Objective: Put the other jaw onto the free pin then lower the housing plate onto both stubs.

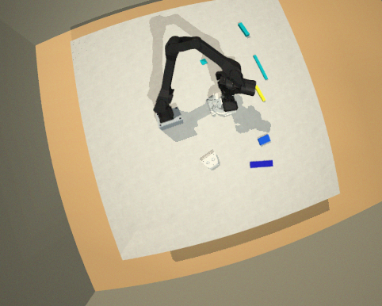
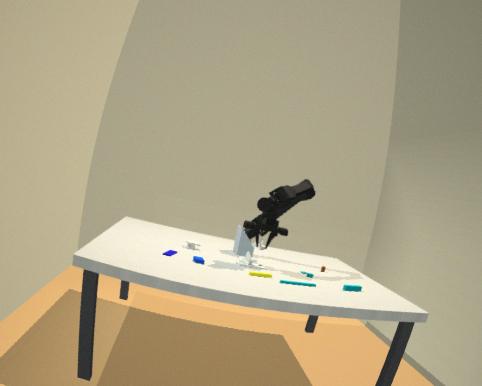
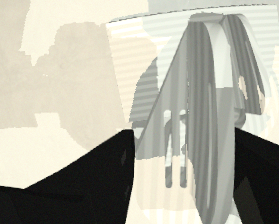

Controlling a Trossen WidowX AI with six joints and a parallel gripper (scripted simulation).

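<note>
My gripper (image 2: 262,245) (image 3: 178,137) is shut on a pale grey, ridged jaw (image 3: 205,100) with two long slots, held upright between the black fingers. It hangs a little above the whitish base assembly (image 1: 214,106) (image 2: 246,260). Part of the base (image 3: 130,45) shows behind the held jaw in the wrist view. The pins, the gear teeth and the seated jaw cannot be told apart there; the held jaw and the arm hide much of them. A small white piece with two round marks, apparently the housing plate (image 1: 210,160) (image 2: 192,245), rests on the table away from the base.
A yellow bar (image 1: 261,94) (image 2: 260,274) lies near the base. A blue block (image 1: 264,139) (image 2: 198,260) and a dark blue bar (image 1: 261,163) (image 2: 170,253) lie on one side, teal bars (image 1: 260,67) (image 2: 352,288) and a small teal piece (image 1: 204,62) on the other.
</note>
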